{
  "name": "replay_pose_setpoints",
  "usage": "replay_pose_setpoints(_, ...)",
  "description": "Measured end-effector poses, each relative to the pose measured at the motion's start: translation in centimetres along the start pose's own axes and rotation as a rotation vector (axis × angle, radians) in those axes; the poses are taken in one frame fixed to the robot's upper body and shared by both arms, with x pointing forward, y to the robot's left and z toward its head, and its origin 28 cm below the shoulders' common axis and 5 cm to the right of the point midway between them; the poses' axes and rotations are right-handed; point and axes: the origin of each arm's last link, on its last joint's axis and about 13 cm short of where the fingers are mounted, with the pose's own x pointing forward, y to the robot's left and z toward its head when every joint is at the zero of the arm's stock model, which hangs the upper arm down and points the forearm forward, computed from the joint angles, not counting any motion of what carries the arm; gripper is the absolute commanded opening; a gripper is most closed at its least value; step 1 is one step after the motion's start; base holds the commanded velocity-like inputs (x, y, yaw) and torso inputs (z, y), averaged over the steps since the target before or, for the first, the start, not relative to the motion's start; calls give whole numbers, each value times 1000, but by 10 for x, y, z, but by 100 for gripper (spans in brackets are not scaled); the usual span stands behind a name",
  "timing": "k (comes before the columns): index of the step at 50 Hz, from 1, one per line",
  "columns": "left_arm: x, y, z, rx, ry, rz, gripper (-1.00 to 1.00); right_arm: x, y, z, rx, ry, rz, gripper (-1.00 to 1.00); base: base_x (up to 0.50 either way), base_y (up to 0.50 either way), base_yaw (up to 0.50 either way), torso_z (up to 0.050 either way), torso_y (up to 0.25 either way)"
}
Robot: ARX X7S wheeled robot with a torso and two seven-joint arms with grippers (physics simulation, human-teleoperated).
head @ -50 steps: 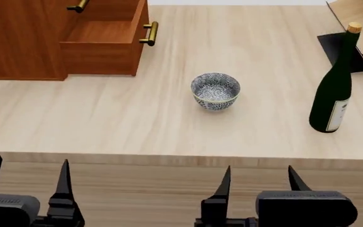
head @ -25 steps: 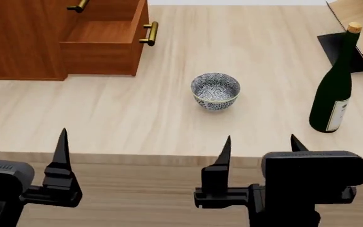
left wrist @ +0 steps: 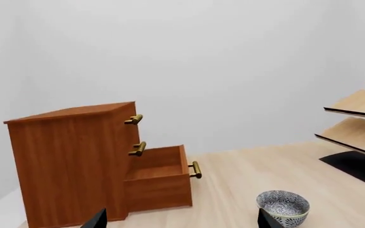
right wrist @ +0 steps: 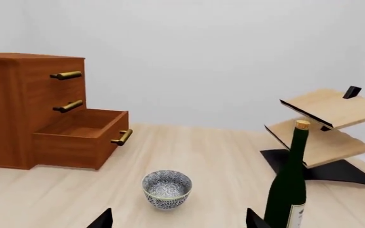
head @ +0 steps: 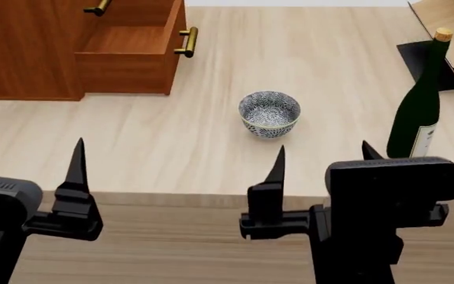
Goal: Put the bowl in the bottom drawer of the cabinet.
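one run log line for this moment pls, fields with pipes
phase: approach | bowl: upright on table, untouched | bottom drawer: open, empty | left gripper: open | right gripper: open

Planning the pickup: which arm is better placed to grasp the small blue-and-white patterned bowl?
Right. The open right gripper sits almost directly below the blue-and-white patterned bowl in the head view; the left gripper is farther off to the side.

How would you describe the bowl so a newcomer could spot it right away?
Start at the reddish-brown cabinet with its bottom drawer pulled open. On the pale table between it and the dark green bottle stands the bowl, alone. It is small and round, the only blue-and-white patterned thing there.
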Motion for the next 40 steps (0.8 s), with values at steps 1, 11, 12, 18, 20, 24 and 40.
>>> replay_pose_setpoints(1, 0, 0, 0, 0, 0, -1, 100, 0, 0, 0, 0, -1, 0, 100, 0, 0, 0, 0, 0)
replay_pose_setpoints(11, 0, -1, 2, 3, -4, -6, 100, 0, 0, 3, 1, -7, 4, 100, 0, 0, 0, 0, 0)
replay_pose_setpoints(12, 0, -1, 2, 4, -4, -7, 100, 0, 0, 3, 1, -8, 4, 100, 0, 0, 0, 0, 0)
replay_pose_setpoints(18, 0, -1, 2, 4, -5, -10, 100, 0, 0, 4, 0, -10, 6, 100, 0, 0, 0, 0, 0)
replay_pose_setpoints(20, 0, -1, 3, 4, -6, -11, 100, -1, 0, 5, 0, -10, 7, 100, 0, 0, 0, 0, 0)
replay_pose_setpoints(24, 0, -1, 3, 4, -7, -12, 100, -1, 0, 5, 1, -11, 8, 100, 0, 0, 0, 0, 0)
replay_pose_setpoints(40, 0, -2, 3, 2, -7, -17, 100, 0, 0, 6, 4, -13, 10, 100, 183, 0, 0, 0, 0)
